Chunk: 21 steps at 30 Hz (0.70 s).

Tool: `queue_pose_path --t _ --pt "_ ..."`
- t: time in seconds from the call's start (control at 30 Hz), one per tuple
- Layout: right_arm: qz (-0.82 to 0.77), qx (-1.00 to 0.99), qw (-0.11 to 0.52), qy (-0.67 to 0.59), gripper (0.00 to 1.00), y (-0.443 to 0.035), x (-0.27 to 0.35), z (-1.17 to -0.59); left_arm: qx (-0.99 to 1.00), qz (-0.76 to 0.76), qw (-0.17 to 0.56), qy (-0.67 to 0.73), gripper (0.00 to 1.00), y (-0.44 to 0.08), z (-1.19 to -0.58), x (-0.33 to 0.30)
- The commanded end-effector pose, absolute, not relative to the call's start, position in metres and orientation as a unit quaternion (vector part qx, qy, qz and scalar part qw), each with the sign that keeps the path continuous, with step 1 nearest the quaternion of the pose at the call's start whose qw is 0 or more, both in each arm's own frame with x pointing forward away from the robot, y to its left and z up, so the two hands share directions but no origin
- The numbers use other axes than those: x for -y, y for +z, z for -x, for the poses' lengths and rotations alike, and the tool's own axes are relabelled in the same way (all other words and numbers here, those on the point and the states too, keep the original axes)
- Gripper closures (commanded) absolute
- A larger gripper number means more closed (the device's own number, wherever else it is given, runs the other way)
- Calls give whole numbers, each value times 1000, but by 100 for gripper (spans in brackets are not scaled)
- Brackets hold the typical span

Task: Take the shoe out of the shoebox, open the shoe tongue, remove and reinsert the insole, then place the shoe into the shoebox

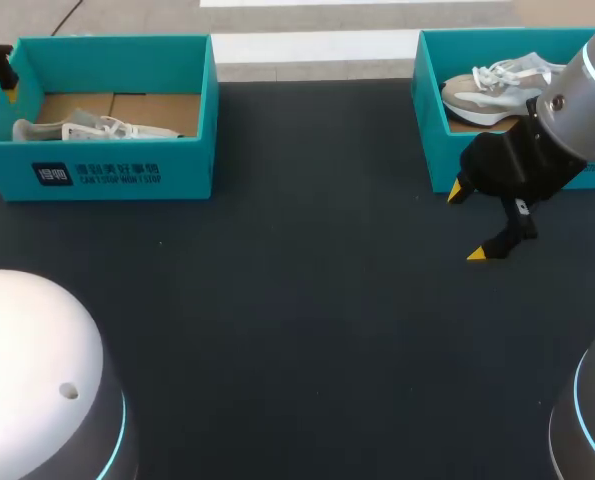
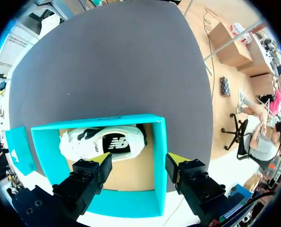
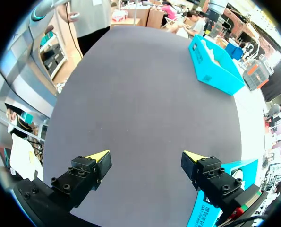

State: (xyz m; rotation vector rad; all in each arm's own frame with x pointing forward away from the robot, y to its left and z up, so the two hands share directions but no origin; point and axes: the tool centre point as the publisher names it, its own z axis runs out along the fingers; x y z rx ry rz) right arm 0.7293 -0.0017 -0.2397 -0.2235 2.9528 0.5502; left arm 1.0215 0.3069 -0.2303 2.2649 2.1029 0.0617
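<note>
Shoe (image 2: pixel 102 142): white with a black side patch, lying lengthwise in left shoebox (image 1: pixel 117 175); toe end unclear. Left gripper (image 2: pixel 140 161) above it, jaws wide, empty. Second shoebox (image 1: pixel 439 160), far right, holds a beige-white laced sneaker (image 1: pixel 497 88). Right gripper (image 1: pixel 469 222) in front of it, over tabletop (image 1: pixel 297 330), jaws wide.

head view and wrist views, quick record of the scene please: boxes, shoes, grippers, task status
left box: open teal cardboard shoebox, left side of the dark table
left shoe: white sneaker with black side panel, lying inside it
right box: second open teal shoebox, table's right side
right shoe: beige and white laced sneaker, lying inside it
left gripper: open, above the left box, holding nothing
right gripper: open, over bare table in front of the right box
task status: no shoe taken out yet
</note>
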Motion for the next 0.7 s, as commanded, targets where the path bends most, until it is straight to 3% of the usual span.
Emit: queue_pose_path --t 0.03,0.23,0.37,0.7 --pt "74 -979 65 181 0 -241 1 -729 -683 -730 30 3 24 -208 -1011 -314" --pt "74 -979 65 181 0 -241 1 -729 -687 -726 24 -19 11 -187 -997 -317" --pt "-31 -977 80 196 0 -233 12 -763 -702 -711 19 -27 0 -177 -983 -317" --pt "-376 -901 122 181 0 -208 57 -829 -713 -701 35 -16 0 -166 -964 -318"
